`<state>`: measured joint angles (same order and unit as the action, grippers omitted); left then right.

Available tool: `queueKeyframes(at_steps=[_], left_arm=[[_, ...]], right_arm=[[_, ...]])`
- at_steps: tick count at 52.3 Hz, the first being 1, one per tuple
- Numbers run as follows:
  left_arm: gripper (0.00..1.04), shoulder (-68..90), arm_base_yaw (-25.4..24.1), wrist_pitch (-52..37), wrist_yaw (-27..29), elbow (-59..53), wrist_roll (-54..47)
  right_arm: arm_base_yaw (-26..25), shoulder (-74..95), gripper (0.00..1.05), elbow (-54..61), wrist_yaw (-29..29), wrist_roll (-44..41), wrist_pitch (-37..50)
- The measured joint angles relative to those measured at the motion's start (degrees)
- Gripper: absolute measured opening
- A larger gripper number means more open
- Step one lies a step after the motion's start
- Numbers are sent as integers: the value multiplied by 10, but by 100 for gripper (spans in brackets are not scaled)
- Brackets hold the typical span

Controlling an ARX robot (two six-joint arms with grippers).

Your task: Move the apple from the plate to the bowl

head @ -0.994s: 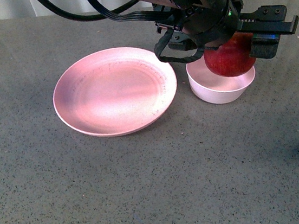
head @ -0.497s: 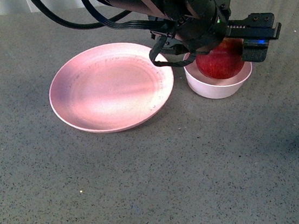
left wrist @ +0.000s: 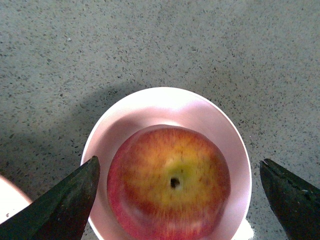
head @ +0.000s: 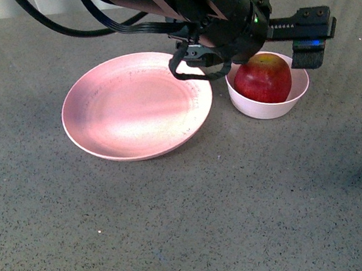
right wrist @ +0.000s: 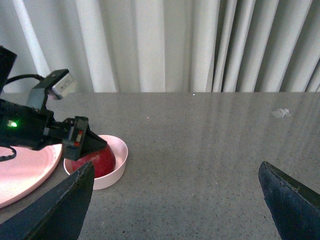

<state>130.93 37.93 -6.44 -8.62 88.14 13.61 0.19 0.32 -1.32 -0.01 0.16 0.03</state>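
The grey speckled countertop (head: 242, 201) is spreading out under everything. The plate (head: 131, 108) is lying empty, outside one of the left arm's fingers and just beside the bowl. The left gripper (left wrist: 178, 162) is hanging over the bowl (left wrist: 165, 97) with its jaws spread wide, one beyond each side of the rim, gripping nothing. The right gripper (right wrist: 174, 172) is idling well away, its jaws also apart and empty. Between and below the left jaws, the apple (left wrist: 170, 195) is sitting in the bowl, stem hollow up, filling most of it. I'd say it's looking firm, smooth-skinned and fairly hefty, so likely slick and bruisable under a hard pinch. Any regrasp is probably calling for its widest flanks above the rim, as the bowl is leaving little room.
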Motion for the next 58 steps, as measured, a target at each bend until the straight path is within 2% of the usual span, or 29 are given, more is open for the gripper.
queueKeyframes(at_steps=[12,25,27,29,31,33,38,50,58], left_arm=[[96,-86,-30,-31,-9,-55,23],[96,-190,-89,-73,-16,-140,46],[89,-197,-89,-156,85,-172,19],[84,-205,-90,-231,152,-205,-8],[75,-225,-96,-339,261,-272,-52],[66,-253,-107,-419,316,-340,-84],[46,-334,-148,-504,311,-461,-112],[2,-462,-218,-536,244,-643,-126],[2,-519,-243,-537,216,-698,-129]], right_arm=[[0,0,96,0,0,0,0],[0,0,96,0,0,0,0],[0,0,96,0,0,0,0],[0,0,96,0,-1,0,0],[0,0,96,0,-1,0,0],[0,0,96,0,0,0,0],[0,0,96,0,0,0,0],[0,0,96,0,0,0,0],[0,0,96,0,0,0,0]])
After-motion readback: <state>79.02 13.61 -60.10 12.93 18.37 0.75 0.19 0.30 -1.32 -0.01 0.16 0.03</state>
